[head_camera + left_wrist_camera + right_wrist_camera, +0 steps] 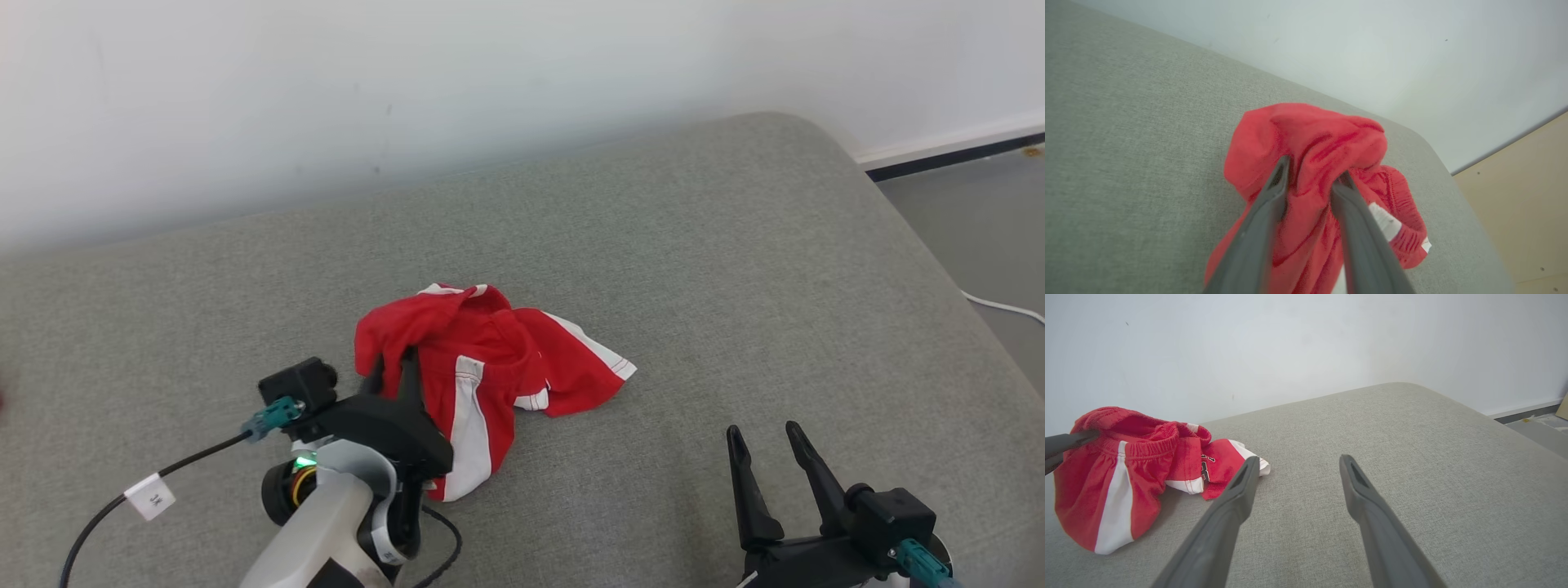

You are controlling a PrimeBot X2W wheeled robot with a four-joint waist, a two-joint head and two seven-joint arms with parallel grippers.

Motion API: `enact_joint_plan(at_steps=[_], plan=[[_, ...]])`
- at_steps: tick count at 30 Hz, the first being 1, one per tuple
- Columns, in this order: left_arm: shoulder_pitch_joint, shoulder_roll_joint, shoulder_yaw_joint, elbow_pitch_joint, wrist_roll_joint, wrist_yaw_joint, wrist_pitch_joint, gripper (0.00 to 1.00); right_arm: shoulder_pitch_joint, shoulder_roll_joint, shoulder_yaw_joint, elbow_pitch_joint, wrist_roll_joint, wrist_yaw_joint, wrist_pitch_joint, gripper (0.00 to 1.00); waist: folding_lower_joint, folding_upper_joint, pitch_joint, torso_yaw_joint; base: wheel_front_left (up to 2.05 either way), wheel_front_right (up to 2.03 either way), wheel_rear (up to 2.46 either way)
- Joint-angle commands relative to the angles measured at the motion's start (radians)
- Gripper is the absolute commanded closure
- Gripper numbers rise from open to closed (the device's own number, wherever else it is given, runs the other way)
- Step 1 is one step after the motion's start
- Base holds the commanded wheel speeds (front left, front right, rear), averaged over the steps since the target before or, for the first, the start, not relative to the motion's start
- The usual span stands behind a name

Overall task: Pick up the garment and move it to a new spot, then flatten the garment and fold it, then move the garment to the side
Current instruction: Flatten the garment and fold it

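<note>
Left wrist view: left hand [1314, 168] astride bunched garment [1306, 126].

The left gripper [396, 363] has its fingertips buried in a raised fold of the garment [490, 359], so the head view hides how they meet; its arm [326, 518] runs off the bottom edge. In the left wrist view the fingers [1257, 232] and the cloth's lower part are cut by the bottom edge, and the fold caught between them covers their inner faces. The right gripper [763, 431] is cropped at its base. A dark print [1207, 459] sits partly behind a fold, unreadable. The label [149, 496] on the cable [196, 452] is too small to read
</note>
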Motion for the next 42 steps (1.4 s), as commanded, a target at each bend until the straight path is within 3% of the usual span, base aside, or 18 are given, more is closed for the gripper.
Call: enact_joint_plan(at_steps=[1,8,13,21,25,29,35,39,40,41,42], plan=[[0.011,0.000,0.036,0.017,0.034,-0.001,-0.003,0.00,-0.007,0.002,-0.001,0.001,0.002,0.003,-0.004,0.00,-0.0001,-0.0001,-0.001,0.017,0.00,0.00,0.00],[0.045,0.044,0.149,0.000,0.184,0.008,-0.004,0.00,0.013,0.002,-0.010,0.004,0.000,0.003,0.001,0.00,-0.0001,-0.0001,-0.026,0.053,0.00,0.00,0.00],[0.015,0.066,0.120,-0.034,0.279,0.012,0.003,0.00,0.022,0.002,-0.005,0.002,-0.002,0.003,0.003,0.00,-0.0001,-0.0001,-0.044,0.063,0.00,0.00,0.00],[-0.087,0.029,-0.114,-0.036,0.386,-0.071,0.281,0.00,0.028,0.002,0.015,-0.005,-0.001,0.003,0.012,0.00,-0.0001,-0.0001,-0.050,0.015,0.00,0.00,0.00],[-0.127,0.032,-0.226,0.009,0.464,-0.066,0.418,0.00,0.018,0.002,0.018,-0.008,0.000,0.003,0.014,0.00,-0.0001,-0.0001,-0.046,-0.030,0.00,0.00,0.00],[-0.152,0.071,-0.301,0.048,0.533,-0.078,0.485,0.00,0.020,0.002,0.014,-0.009,0.004,0.003,0.008,0.00,-0.0001,-0.0001,-0.039,-0.070,0.00,0.00,0.00],[-0.177,0.139,-0.390,0.046,0.582,-0.182,0.545,0.00,0.037,0.002,0.000,-0.007,0.007,0.003,0.001,0.00,-0.0001,-0.0001,-0.029,-0.081,0.00,0.00,0.00],[-0.193,0.153,-0.430,0.041,0.596,-0.208,0.563,0.00,0.026,0.002,0.009,-0.009,0.017,0.003,-0.001,0.00,-0.0001,-0.0001,-0.017,-0.074,0.00,0.00,0.00],[-0.192,0.151,-0.435,0.039,0.591,-0.213,0.572,0.04,0.022,0.002,0.008,-0.011,0.020,0.003,-0.003,0.00,-0.0001,-0.0001,-0.013,-0.070,0.00,0.00,0.00],[-0.193,0.148,-0.438,0.034,0.587,-0.215,0.580,0.25,0.019,0.002,0.006,-0.011,0.021,0.003,-0.005,0.00,-0.0001,-0.0001,-0.009,-0.065,0.00,0.00,0.00],[-0.196,0.146,-0.443,0.025,0.587,-0.217,0.585,0.31,0.018,0.002,0.003,-0.012,0.022,0.003,-0.006,0.00,-0.0001,-0.0001,-0.005,-0.059,0.00,0.00,0.00]])
